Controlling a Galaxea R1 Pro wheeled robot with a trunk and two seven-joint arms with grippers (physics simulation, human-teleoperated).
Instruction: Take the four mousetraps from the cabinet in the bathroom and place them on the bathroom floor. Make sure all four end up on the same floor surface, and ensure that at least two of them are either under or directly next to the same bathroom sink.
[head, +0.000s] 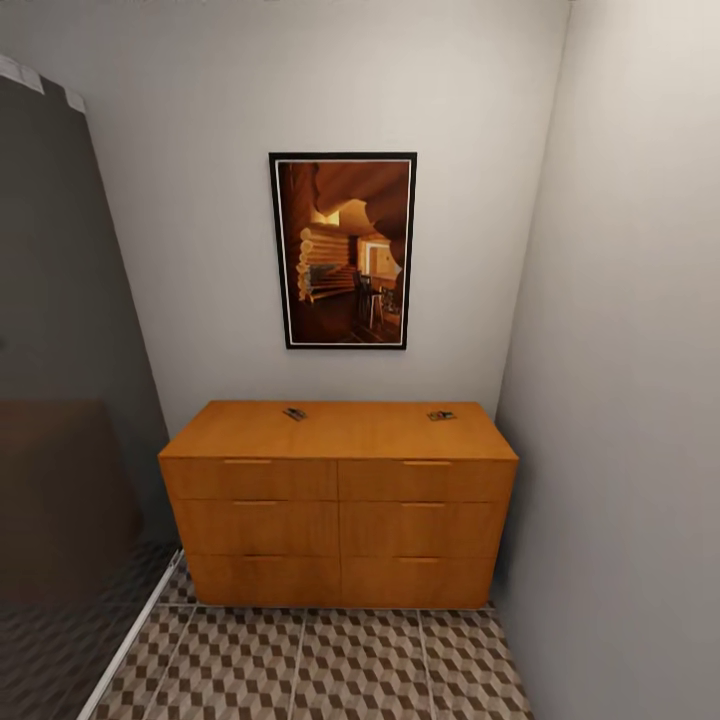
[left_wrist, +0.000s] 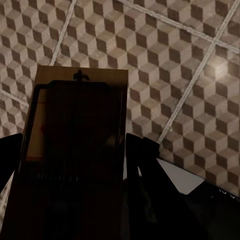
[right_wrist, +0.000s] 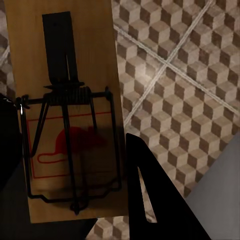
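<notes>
The orange-brown cabinet (head: 340, 445) stands against the far wall in the head view. Two small mousetraps lie on its flat top, one left of centre (head: 294, 413) and one near the right end (head: 441, 415). In the left wrist view a tan mousetrap (left_wrist: 75, 145) sits between the dark fingers of my left gripper (left_wrist: 75, 170), which is shut on it above the cube-patterned bathroom floor (left_wrist: 175, 65). In the right wrist view my right gripper (right_wrist: 70, 175) is shut on another mousetrap (right_wrist: 65, 100) with a red mouse print, also above the floor (right_wrist: 190, 90). The sink is out of view.
A framed picture (head: 343, 250) hangs above the cabinet. A dark glass partition (head: 60, 400) with a white floor rail runs along the left, and a grey wall (head: 620, 400) closes the right. Patterned floor tiles (head: 330, 665) lie in front of the cabinet.
</notes>
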